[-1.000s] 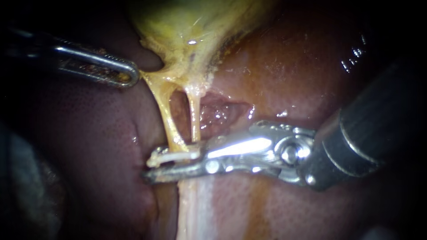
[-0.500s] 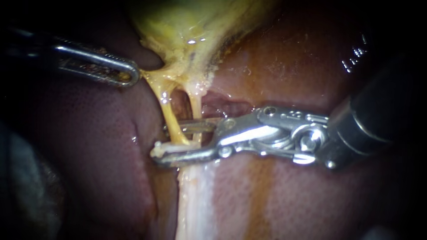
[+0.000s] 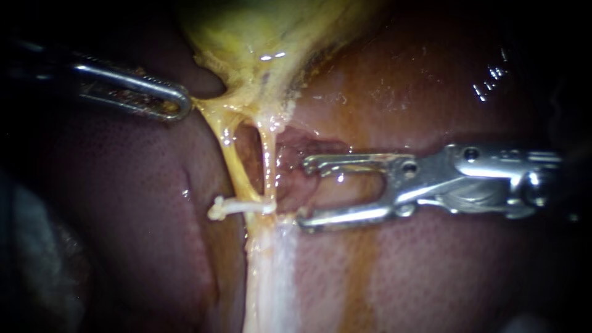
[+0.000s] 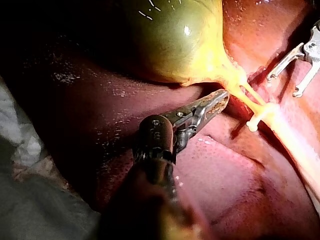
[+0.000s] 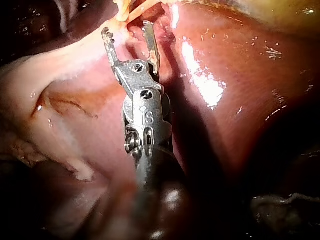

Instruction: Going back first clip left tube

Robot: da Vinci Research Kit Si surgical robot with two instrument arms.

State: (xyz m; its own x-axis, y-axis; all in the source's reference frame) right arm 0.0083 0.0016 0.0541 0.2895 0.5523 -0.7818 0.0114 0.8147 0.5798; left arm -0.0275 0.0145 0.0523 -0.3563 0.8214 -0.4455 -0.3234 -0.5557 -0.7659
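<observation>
A white clip (image 3: 237, 208) sits across the left tube (image 3: 233, 163), its end close to the thinner right tube (image 3: 269, 161). Both tubes hang from the yellow gallbladder (image 3: 265, 31). My right instrument (image 3: 303, 193) lies just right of the tubes, its jaws wide open and empty, clear of the clip. My left instrument (image 3: 179, 103) is at the upper left, jaws shut on tissue at the gallbladder's neck and holding it taut. The left wrist view shows that grip (image 4: 220, 97), the clip (image 4: 255, 121) and the open right instrument (image 4: 283, 85) beyond. The right wrist view shows the open jaws (image 5: 127, 31).
Dark red liver (image 3: 431, 92) surrounds the tubes. A pale band of tissue (image 3: 268, 277) runs down from where the tubes meet. In the left wrist view, white cloth (image 4: 20, 140) lies beside the liver, behind my left instrument.
My right instrument's jaws have opened off the clip and drawn back to the right, leaving the clip on the left tube. My left instrument has held still.
</observation>
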